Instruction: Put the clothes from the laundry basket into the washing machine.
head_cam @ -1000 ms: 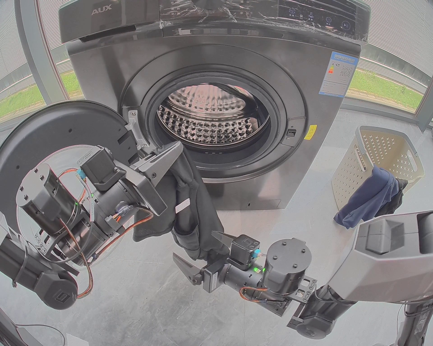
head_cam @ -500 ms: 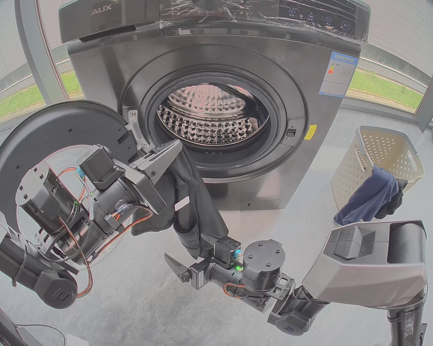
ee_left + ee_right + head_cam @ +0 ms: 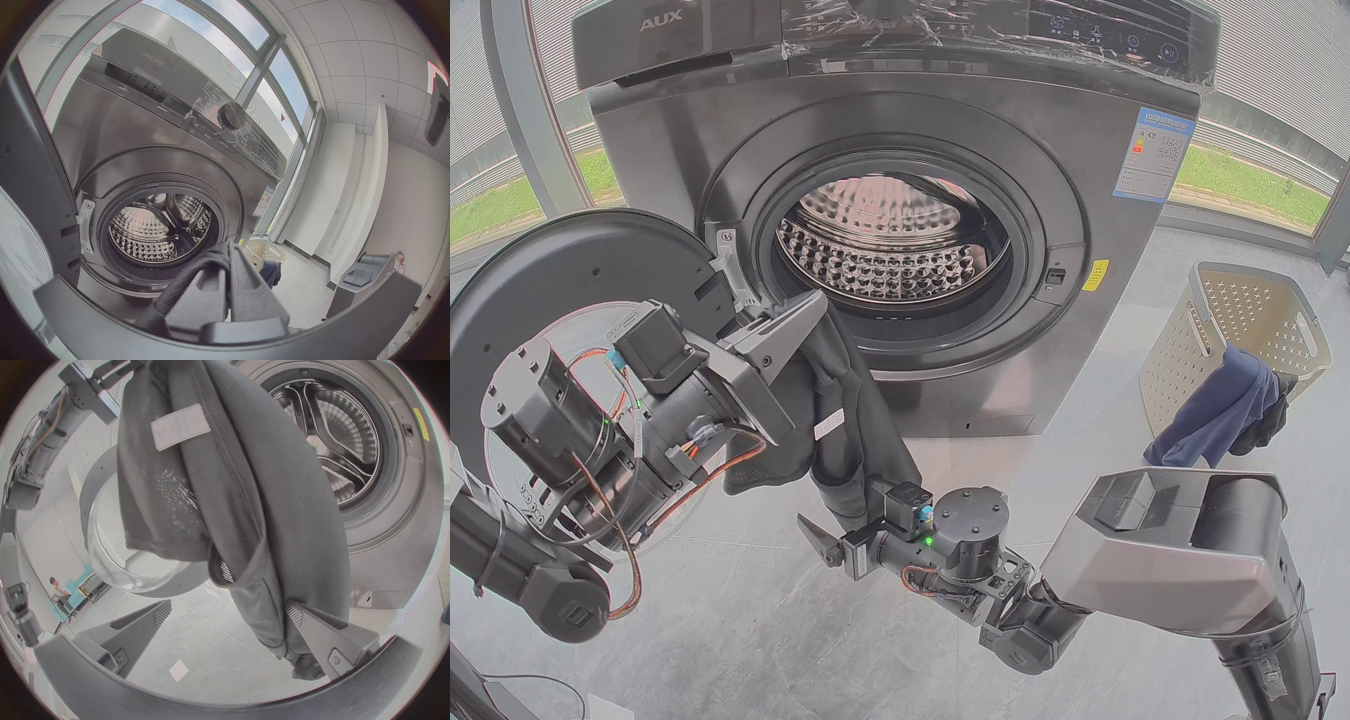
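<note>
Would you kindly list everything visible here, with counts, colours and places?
washing machine: one, grey, centre, ahead of the robot
door: one, dark grey, swung open at the machine's left
drum: one, shiny metal, no clothes visible inside
dark garment: one, dark grey, hanging before the opening's lower left
laundry basket: one, beige, tilted on the floor right of the machine
blue garment: one, blue, draped over the basket's rim
black garment: one, black, beside the blue one
left gripper: shut on the dark garment's top
right gripper: open, at the garment's lower end
</note>
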